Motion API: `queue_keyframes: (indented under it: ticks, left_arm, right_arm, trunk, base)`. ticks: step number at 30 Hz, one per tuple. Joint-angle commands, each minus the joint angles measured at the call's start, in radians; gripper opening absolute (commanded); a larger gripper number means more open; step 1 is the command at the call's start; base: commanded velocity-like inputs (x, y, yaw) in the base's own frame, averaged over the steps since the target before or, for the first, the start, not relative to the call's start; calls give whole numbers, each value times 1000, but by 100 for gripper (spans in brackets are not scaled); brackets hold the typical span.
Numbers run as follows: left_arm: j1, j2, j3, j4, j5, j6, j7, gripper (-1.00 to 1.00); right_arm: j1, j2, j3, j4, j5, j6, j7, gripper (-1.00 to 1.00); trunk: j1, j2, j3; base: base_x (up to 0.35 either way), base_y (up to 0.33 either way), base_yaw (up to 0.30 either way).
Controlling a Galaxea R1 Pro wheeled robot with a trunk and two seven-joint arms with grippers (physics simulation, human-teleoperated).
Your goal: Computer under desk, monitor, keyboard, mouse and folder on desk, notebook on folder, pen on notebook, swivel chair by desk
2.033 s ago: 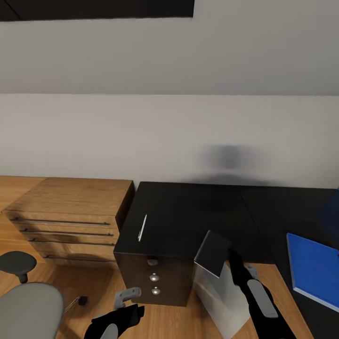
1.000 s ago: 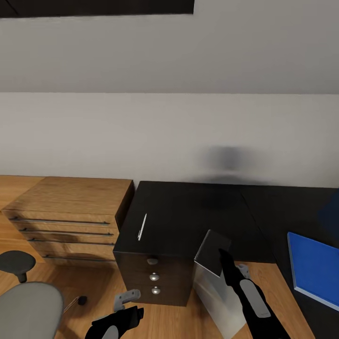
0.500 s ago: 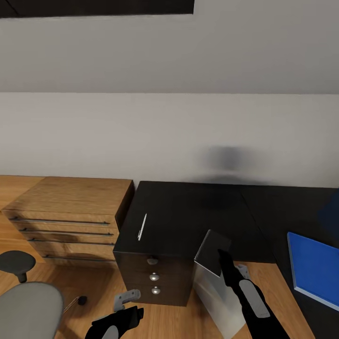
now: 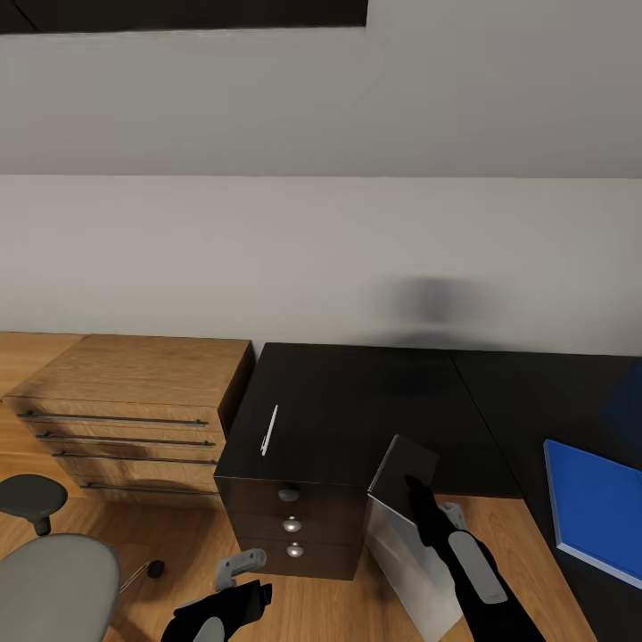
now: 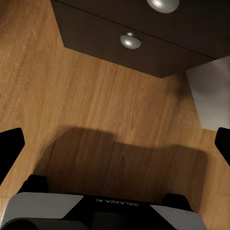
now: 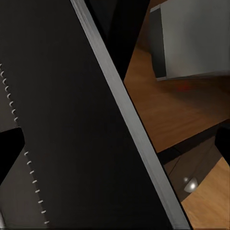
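Right gripper [image 4: 412, 486] reaches up to the notebook [image 4: 419, 553], its tip at the dark spiral-bound cover; the wrist view shows fingertips spread wide apart with that notebook between them, nothing clamped. Left gripper [image 4: 239, 563] hangs low over the wood floor [image 5: 110, 120], fingers parted and empty. The computer sits on the floor beside the dark drawer cabinet [image 4: 294, 526]. Pen [image 4: 269, 431] lies on the cabinet top, folder [image 4: 596, 510] on the desk [image 4: 535, 401], chair [image 4: 53, 580] at far left.
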Motion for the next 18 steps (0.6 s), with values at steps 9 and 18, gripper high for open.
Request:
queue_keyframes:
  ticks: [9,18]
  left_arm:
    - [-1,1,-3,-2,10,0,10,100]
    - [-1,1,-3,-2,10,0,10,100]
  right_arm:
    - [0,1,-5,-2,-7,23,-5,100]
    - [0,1,-5,-2,-7,25,-6,-100]
  trunk:
    - [0,-1,-1]
    - [0,-1,-1]
  base:
    - [0,0,0]
    - [0,0,0]
